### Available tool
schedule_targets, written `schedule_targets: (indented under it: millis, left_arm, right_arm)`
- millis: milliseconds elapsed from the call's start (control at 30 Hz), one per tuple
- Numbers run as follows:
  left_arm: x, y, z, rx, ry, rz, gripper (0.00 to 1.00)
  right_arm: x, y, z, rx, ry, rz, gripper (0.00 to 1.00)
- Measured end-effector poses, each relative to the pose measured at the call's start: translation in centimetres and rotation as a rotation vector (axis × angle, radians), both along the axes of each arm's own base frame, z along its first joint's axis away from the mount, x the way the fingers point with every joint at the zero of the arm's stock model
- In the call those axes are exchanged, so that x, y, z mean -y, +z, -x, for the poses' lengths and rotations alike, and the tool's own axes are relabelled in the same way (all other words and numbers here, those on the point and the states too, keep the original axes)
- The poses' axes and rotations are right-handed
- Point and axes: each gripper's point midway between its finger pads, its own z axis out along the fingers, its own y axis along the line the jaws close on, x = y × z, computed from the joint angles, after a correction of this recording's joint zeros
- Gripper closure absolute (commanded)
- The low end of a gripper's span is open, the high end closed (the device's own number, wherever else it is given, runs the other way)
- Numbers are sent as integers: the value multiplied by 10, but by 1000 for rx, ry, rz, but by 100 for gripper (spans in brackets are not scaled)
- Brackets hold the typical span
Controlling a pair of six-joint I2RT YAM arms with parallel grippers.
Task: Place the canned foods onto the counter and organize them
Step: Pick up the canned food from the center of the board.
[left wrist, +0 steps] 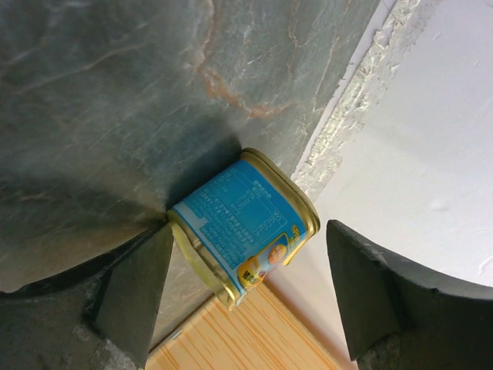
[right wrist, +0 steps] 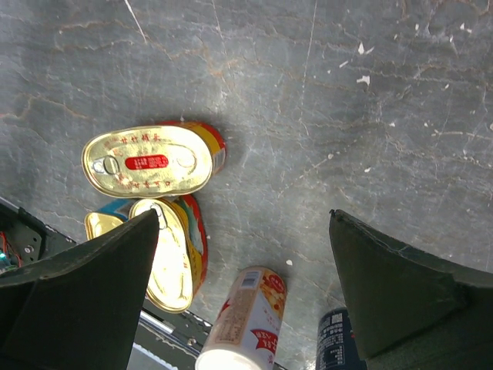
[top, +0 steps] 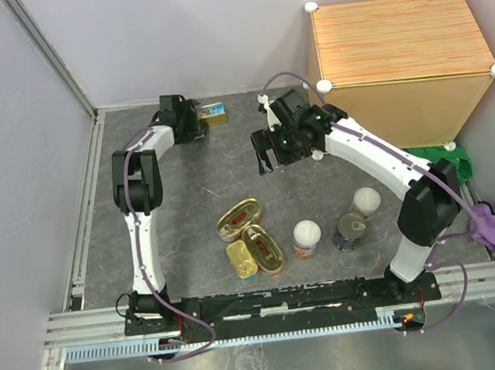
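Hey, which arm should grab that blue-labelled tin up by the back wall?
Left. The left end effector is open around the blue-labelled tin, with a finger on each side. The right end effector hangs open over the floor, nearer the oval tins.

Counter (top: 401, 40) stands in the far right corner of the table (top: 166, 186). Cloth (top: 443, 158) lies at its near foot, behind my right arm. Lone tin (top: 213, 113) lies at the far wall, left of centre, against the wall's base. My left gripper (top: 194, 119) is just left of it, with the tin between my fingers, close to one and apart from the other. My right gripper (top: 266, 154) hangs over mid-table, left of the counter. Front centre, three tins bunched: back tin (top: 238, 219), then left tin (top: 241, 260) and right tin (top: 262, 248) side by side, nearer me. Right of them is the first can (top: 307, 238), then the second can (top: 350, 231), with the third can (top: 367, 200) just behind that.
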Motion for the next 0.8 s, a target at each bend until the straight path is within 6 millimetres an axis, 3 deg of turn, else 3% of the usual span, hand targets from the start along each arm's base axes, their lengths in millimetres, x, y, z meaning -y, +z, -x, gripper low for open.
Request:
schedule_targets:
  millis: [167, 300, 633, 800]
  left_arm:
    - [7, 1, -11, 48, -37, 49, 46]
    - [12, 14, -18, 102, -62, 78, 62]
    - [14, 12, -18, 136, -77, 87, 75]
    - [13, 13, -4, 143, -90, 68, 91]
  right_arm:
    - [-7, 4, -9, 1, -1, -14, 1]
    - [-7, 5, -11, -6, -5, -16, 1]
    - [-3, 8, -13, -9, -19, -18, 1]
    - [-3, 8, -13, -12, -21, -22, 1]
